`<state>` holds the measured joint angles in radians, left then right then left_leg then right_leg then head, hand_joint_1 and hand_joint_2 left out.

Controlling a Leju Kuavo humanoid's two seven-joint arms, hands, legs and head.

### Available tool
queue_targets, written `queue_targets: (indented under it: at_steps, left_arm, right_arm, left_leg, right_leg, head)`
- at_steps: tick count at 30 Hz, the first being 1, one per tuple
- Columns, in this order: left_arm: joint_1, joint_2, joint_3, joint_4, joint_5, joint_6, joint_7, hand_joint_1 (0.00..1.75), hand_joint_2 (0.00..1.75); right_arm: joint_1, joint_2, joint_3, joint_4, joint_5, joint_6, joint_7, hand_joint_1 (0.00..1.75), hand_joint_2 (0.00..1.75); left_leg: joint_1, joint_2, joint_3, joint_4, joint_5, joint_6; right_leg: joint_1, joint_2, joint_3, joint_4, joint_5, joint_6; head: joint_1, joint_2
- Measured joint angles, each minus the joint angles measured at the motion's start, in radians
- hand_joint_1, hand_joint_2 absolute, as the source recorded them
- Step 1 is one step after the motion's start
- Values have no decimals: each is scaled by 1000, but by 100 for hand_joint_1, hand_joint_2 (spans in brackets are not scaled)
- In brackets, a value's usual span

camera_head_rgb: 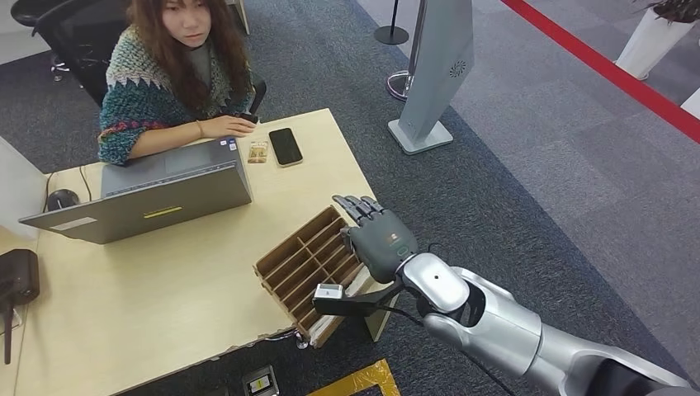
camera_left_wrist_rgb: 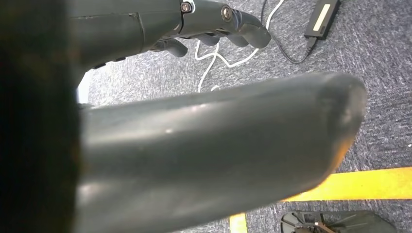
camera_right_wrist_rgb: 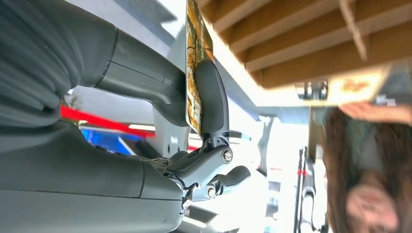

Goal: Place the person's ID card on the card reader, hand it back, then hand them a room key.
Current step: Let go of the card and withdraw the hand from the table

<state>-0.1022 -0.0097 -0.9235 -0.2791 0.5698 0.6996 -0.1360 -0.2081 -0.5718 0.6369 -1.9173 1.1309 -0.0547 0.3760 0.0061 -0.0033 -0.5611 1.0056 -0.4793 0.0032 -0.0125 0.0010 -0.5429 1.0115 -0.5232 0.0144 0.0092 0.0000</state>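
Card (camera_right_wrist_rgb: pixel 196 73) sits pinched edge-on between thumb and finger of the right hand (camera_head_rgb: pixel 376 235), above the wooden rack (camera_head_rgb: pixel 309 264) at the counter's (camera_head_rgb: pixel 165 289) near edge. Person (camera_head_rgb: pixel 177 70) sits well beyond, across the counter. Left hand (camera_left_wrist_rgb: pixel 194 29) hangs empty, fingers curled.

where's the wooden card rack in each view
Head view: the wooden card rack sits at the table's near right corner, just left of the right hand.
Right wrist view: its slats run along the frame edge beyond the fingers pinching a card.
Left wrist view: not in it.
Shared landmark: the seated person.
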Motion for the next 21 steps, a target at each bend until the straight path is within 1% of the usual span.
queue_targets:
  at_steps: [7, 11, 16, 21]
  left_arm:
    - [-8, 1, -13, -18, -22, -2, 24, 0, 0]
    - [-25, 2, -37, -25, -47, -22, 54, 0, 0]
    - [-59, 8, -70, -31, -89, -53, 98, 0, 0]
    - [-88, 12, -96, -36, -115, -66, 121, 0, 0]
  right_arm:
    - [-96, 2, -38, -39, -57, 41, -39, 175, 175]
    - [-176, 7, -41, -36, -111, 79, -69, 175, 175]
    - [-354, 29, -10, 0, -176, 157, -89, 175, 175]
    - [-558, 93, 64, 130, -237, 179, -114, 175, 175]
  left_leg:
    - [0, 0, 0, 0, 0, 0]
    - [0, 0, -1, 0, 0, 0]
    - [0, 0, -1, 0, 1, 0]
    - [0, -2, -2, 0, 2, 0]
  right_leg:
    - [0, 0, 0, 0, 0, 0]
    - [0, 0, 0, 0, 0, 0]
    - [0, 0, 0, 1, 1, 0]
    - [1, -2, 0, 1, 1, 0]
  head:
    - [0, 0]
    - [0, 0]
    - [0, 0]
    - [0, 0]
